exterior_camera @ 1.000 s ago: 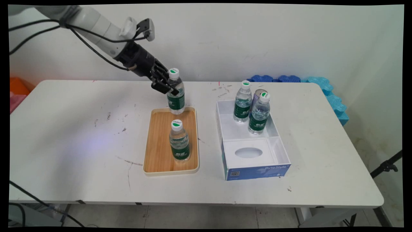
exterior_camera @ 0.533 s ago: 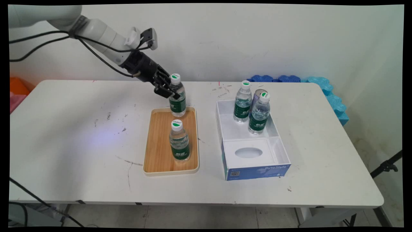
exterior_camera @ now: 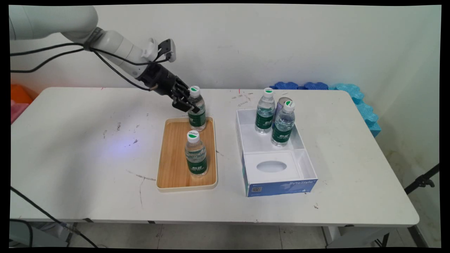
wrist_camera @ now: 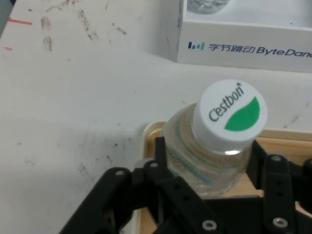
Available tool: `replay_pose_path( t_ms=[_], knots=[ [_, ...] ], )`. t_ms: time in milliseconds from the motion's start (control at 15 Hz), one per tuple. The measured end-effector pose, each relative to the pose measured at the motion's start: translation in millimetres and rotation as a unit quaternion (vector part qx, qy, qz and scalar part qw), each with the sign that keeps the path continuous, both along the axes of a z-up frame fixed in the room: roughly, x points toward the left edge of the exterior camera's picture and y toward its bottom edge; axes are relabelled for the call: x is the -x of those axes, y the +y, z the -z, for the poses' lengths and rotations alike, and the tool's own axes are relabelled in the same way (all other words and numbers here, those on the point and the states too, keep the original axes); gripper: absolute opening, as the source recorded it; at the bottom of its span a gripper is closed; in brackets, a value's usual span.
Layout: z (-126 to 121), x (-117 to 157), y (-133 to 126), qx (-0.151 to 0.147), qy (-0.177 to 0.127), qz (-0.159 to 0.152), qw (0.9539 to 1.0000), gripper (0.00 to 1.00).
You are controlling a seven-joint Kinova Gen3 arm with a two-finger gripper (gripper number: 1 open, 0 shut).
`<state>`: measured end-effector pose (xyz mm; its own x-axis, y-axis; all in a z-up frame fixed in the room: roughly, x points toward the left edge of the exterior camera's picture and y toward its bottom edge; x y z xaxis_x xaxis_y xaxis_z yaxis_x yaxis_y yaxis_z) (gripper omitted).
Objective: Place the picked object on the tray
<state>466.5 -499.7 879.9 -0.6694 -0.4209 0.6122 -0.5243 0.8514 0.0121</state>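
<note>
Arm slants down from upper left | jaws clamped on bottle [exterior_camera: 196, 109] shoulder | over tray [exterior_camera: 172, 165] far end

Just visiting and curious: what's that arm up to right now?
Gripper shut on water bottle over wooden tray's far end. Second bottle stands nearer on tray.

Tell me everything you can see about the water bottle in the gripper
The held bottle is small, clear plastic with ribbed shoulders, a green label and a white cap printed C'estbon with a green leaf. It stands roughly upright at the far end of the wooden tray; whether its base touches the tray I cannot tell. The black gripper is shut on its upper body, below the cap. A second bottle stands apart, nearer on the tray.
</note>
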Motion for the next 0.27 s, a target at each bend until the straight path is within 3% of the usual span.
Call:
replay_pose_path(
  t_ms=[67,133,267],
  knots=[
    [2.0,0.3,-0.6,0.0,0.001,0.0,1.0,0.0],
    [3.2,0.5,-1.1,0.001,0.001,0.0,1.0,1.0],
    [5.0,0.8,-1.7,0.002,0.003,0.001,1.0,1.0]
  ],
)
